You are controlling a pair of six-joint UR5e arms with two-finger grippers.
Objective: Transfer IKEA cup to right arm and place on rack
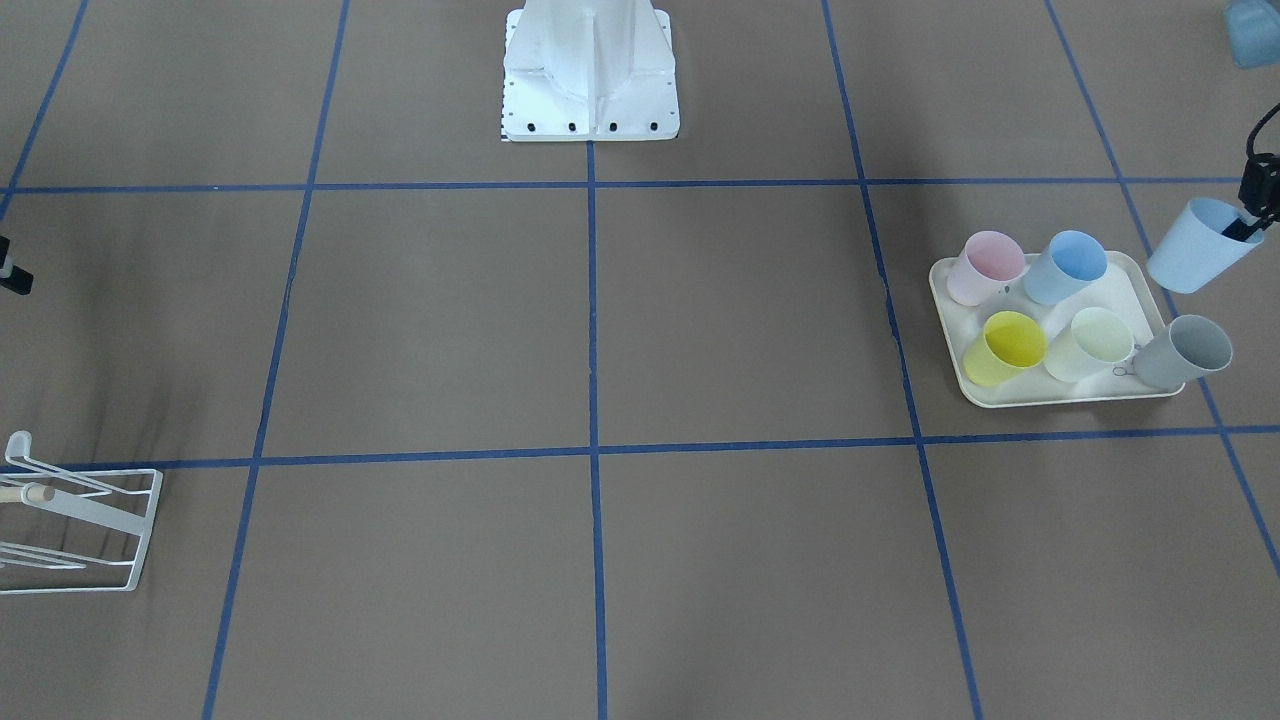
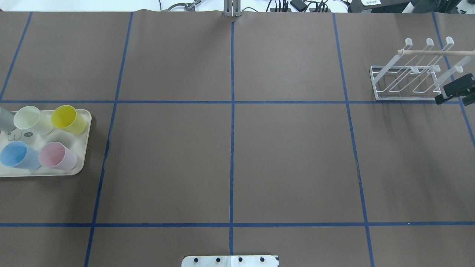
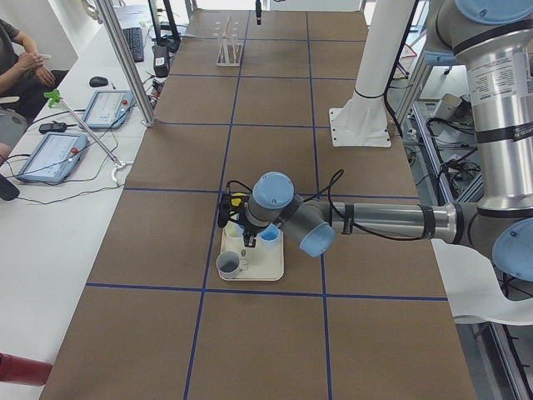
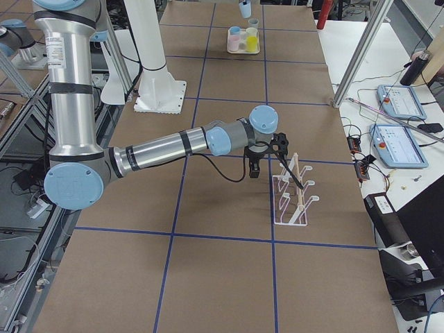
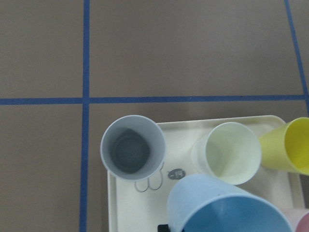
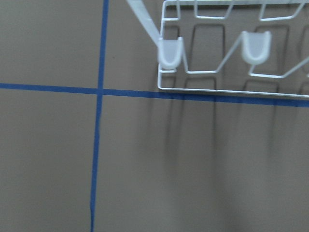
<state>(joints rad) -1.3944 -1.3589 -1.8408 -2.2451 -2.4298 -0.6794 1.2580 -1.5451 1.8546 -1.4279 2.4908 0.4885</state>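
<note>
The IKEA cup (image 1: 1198, 246) is pale blue and hangs tilted just off the tray's corner, clear of the table. My left gripper (image 1: 1250, 222) is shut on its rim, one finger inside the cup. In the left wrist view the cup (image 5: 227, 208) fills the bottom edge. The white wire rack (image 2: 410, 76) with its pale wooden peg stands at the far right; the front-facing view also shows the rack (image 1: 75, 520). My right gripper (image 2: 453, 91) hovers at the rack's near right corner, open and holding nothing. Its fingers do not show in the right wrist view, only the rack (image 6: 231, 53).
A cream tray (image 1: 1060, 395) holds a pink cup (image 1: 985, 268), blue cup (image 1: 1065, 268), yellow cup (image 1: 1005, 348) and pale green cup (image 1: 1090, 343). A grey cup (image 1: 1183, 352) stands at its corner. The robot's white base (image 1: 590, 70) sits at the table's middle edge.
</note>
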